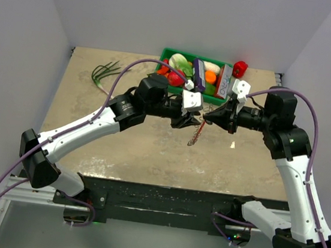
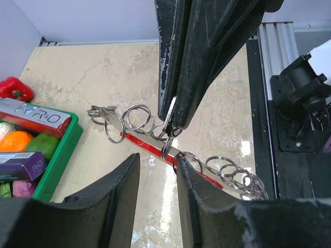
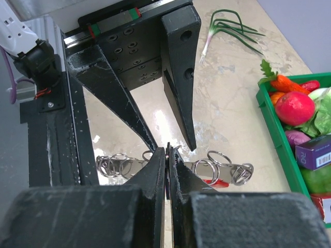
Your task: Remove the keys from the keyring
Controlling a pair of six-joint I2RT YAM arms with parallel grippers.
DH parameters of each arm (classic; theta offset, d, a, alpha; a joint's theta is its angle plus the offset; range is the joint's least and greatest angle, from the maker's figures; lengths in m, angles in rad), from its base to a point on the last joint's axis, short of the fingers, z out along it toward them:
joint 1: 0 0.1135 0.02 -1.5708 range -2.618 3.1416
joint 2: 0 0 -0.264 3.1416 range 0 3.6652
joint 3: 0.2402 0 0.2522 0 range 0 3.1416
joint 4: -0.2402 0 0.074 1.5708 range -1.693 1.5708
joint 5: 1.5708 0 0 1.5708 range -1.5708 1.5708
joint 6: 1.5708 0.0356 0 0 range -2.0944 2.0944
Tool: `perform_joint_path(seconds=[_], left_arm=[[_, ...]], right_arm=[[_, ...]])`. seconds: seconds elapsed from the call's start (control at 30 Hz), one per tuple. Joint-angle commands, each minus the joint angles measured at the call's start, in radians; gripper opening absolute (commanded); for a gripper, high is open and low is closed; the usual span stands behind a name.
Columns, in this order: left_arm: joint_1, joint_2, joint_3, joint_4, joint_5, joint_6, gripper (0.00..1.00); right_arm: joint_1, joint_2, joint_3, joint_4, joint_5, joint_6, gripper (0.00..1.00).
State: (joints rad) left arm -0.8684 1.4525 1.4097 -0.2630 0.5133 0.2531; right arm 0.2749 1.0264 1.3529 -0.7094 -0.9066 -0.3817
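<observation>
Many silvery wire rings (image 2: pixel 252 187), red tag (image 2: pixel 147 146).

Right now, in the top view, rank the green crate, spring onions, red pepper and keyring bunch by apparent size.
1. green crate
2. spring onions
3 or 4. keyring bunch and red pepper: unsure. The bunch looks longer but thinner, and it is held up nearer the camera.

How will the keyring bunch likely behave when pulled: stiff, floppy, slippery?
Probably floppy: the keyring bunch is many loose linked rings hanging from the shut right gripper, so it may swing. Likely slippery too: thin, shiny metal. The red tag looks stiffer.
</observation>
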Motion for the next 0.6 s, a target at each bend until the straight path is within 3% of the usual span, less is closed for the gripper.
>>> perform_joint_path(seconds=[0.0,0.37,0.57], left_arm=[[0.006,-0.032,0.025,0.047,0.016,-0.009,0.40],[0.008,-0.023,0.044,0.041,0.051,-0.017,0.40],[0.008,-0.014,0.043,0.039,0.073,-0.017,0.29]], right_arm=[[0.003,-0.022,0.005,0.050,-0.011,0.015,0.00],[0.003,-0.026,-0.026,0.060,-0.012,0.015,0.00],[0.003,-0.026,-0.015,0.059,-0.014,0.018,0.00]])
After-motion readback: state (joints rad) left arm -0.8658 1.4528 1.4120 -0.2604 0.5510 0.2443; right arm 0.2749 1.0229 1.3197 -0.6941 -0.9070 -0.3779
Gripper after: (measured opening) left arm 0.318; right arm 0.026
